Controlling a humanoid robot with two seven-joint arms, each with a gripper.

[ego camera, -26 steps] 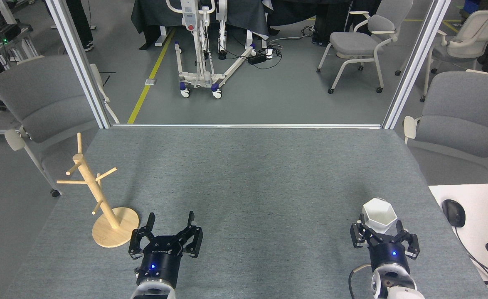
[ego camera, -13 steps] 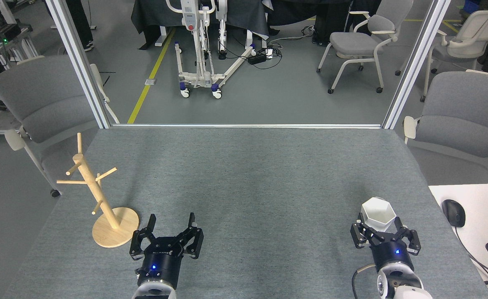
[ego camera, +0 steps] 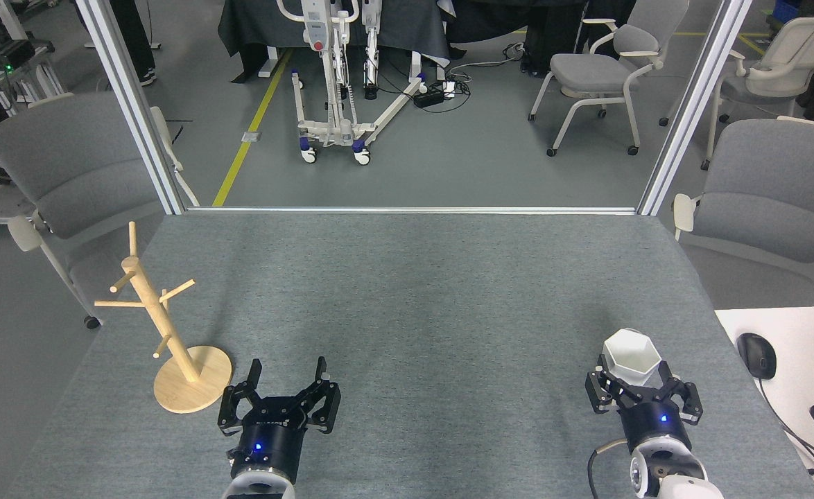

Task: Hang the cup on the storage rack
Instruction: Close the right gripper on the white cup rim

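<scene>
The cup (ego camera: 631, 358) sits at the near right of the grey table (ego camera: 407, 291), its near side between the spread fingers of the right gripper (ego camera: 637, 381), which has risen slightly over the past second. Whether the fingers grip is unclear. The storage rack (ego camera: 164, 326) stands unmoved at near left, pegs bare, well apart; the left gripper (ego camera: 288, 378) waits open beside its base. Hanging has yet to begin.

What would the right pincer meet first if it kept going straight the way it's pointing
Most likely the cup, which sits directly ahead of the right pincer, partly between its open fingers; depth is hard to judge.
</scene>
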